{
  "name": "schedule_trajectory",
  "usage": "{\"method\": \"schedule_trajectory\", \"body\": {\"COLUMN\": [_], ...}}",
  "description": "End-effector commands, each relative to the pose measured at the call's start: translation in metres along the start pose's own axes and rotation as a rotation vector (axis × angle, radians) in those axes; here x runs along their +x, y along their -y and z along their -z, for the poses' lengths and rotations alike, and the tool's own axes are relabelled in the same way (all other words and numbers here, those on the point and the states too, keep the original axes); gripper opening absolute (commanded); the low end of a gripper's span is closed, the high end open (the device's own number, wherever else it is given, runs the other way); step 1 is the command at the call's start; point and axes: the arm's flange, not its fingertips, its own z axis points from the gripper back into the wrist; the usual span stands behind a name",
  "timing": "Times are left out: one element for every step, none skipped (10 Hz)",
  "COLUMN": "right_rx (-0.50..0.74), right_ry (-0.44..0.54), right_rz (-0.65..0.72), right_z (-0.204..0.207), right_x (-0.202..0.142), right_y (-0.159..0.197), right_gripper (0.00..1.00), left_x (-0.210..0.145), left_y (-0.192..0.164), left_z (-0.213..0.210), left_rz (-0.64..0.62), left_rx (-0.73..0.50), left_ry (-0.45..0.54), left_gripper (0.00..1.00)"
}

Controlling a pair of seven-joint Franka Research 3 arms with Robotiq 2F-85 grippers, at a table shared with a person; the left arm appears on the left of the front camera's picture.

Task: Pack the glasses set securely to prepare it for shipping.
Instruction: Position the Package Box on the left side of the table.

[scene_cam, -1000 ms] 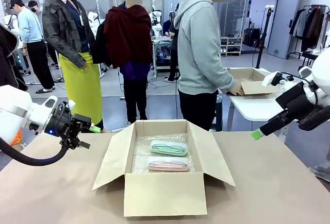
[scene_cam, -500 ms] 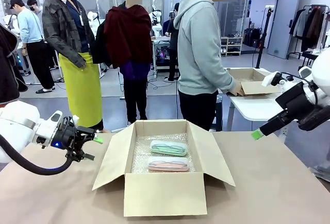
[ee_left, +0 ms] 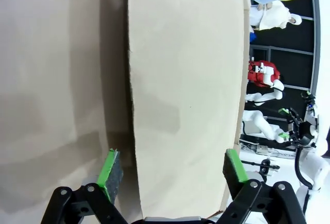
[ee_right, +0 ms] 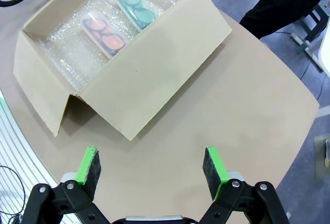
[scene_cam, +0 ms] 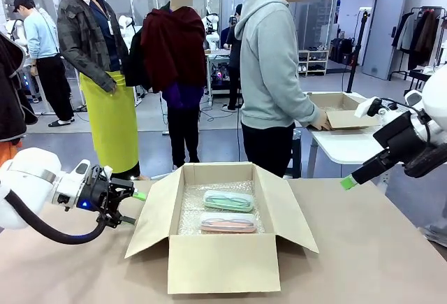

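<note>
**Packing station: contents by size**

1. Worktop (scene_cam: 377,248): tan surface, spanning the near side of the front view.

2. Person (scene_cam: 269,73): grey hooded top and dark trousers, standing beyond the far edge. The person is turned toward a white side table (scene_cam: 349,147), with a hand at a second cardboard box (scene_cam: 342,105) lying open there.

3. Cardboard box (scene_cam: 223,262): brown, set at the middle of the worktop, with all its flaps folded outward. Its left flap (scene_cam: 150,216) slopes down toward the left arm.

4. Bubble wrap (scene_cam: 192,210): a clear sheet lining the floor of the box (it runs a little way up the walls in the right wrist view).

5. Left end effector (scene_cam: 133,207): low over the worktop, just beside the outer edge of the left flap, pointing at it. Its fingers stand apart and hold nothing. In the left wrist view the flap lies straight ahead between the two green pads. It cannot be told whether either pad touches the cardboard.

6. Right end effector (ee_right: 150,166): raised over the right end of the worktop, well apart from the box. Its fingers are apart and empty, and its camera looks down into the open box.

7. Mint green case (scene_cam: 228,200): oblong with a clear lid, lying flat on the bubble wrap in the far half of the box.

8. Pink case (scene_cam: 228,223): same form, lying flat just beside the mint green case and parallel to it, on the near side.
</note>
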Motion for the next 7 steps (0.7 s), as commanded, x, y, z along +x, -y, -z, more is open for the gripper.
{"method": "schedule_trajectory", "body": {"right_rx": [-0.012,-0.012,-0.012,-0.012,-0.012,-0.012,-0.012], "right_ry": [-0.001,-0.001,-0.001,-0.001,-0.001,-0.001,-0.001], "right_rz": [0.019,0.019,0.019,0.019,0.019,0.019,0.019], "right_z": [0.002,0.002,0.002,0.002,0.002,0.002,0.002], "right_x": [0.001,0.001,0.001,0.001,0.001,0.001,0.001], "right_y": [-0.003,-0.003,-0.003,-0.003,-0.003,-0.003,-0.003], "right_gripper": [1.0,1.0,1.0,1.0,1.0,1.0,1.0], "left_x": [0.0,-0.002,-0.003,-0.006,-0.008,-0.009,-0.01], "left_y": [-0.002,-0.003,-0.003,-0.006,-0.008,-0.011,-0.014], "left_z": [0.009,0.013,0.015,0.018,0.019,0.019,0.016], "left_rz": [0.023,0.015,0.013,0.004,-0.018,-0.026,-0.027], "left_rx": [-0.062,-0.078,-0.084,-0.091,-0.122,-0.128,-0.151], "left_ry": [0.006,0.001,0.006,-0.003,-0.011,-0.011,-0.01], "left_gripper": [1.0,1.0,1.0,1.0,1.0,1.0,1.0]}}
